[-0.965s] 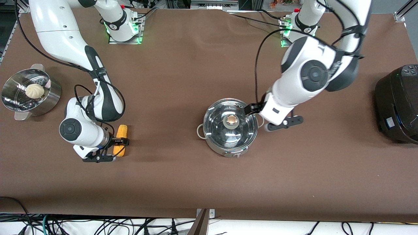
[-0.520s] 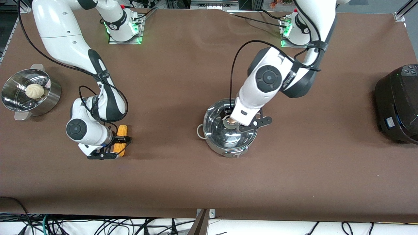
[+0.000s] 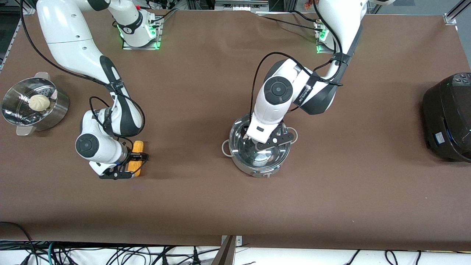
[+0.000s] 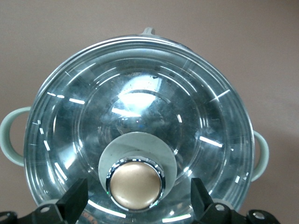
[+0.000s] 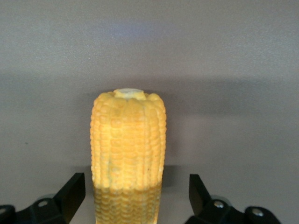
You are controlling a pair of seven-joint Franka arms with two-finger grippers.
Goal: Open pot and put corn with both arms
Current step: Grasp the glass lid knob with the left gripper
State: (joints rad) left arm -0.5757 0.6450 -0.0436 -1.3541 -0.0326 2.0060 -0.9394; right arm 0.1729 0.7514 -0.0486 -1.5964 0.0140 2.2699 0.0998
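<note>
The right gripper (image 3: 133,164) sits low at the corn (image 3: 137,157), which lies on the brown table (image 3: 206,206) toward the right arm's end; in the right wrist view the fingers (image 5: 71,195) stand apart on either side of the cob (image 5: 128,154), with a gap between each pad and the kernels. Farther from the front camera than the corn, at the table's edge, a steel steamer pot (image 3: 33,105) holds a pale bun (image 3: 39,102). At mid-table the pot (image 3: 259,149) stands with its glass lid (image 4: 140,126) on, and the left gripper (image 3: 265,137) hangs over the lid; in the left wrist view its fingers (image 4: 74,201) are spread wide, flanking the round knob (image 4: 135,184) without touching it. A black cooker (image 3: 447,116) sits at the left arm's end
</note>
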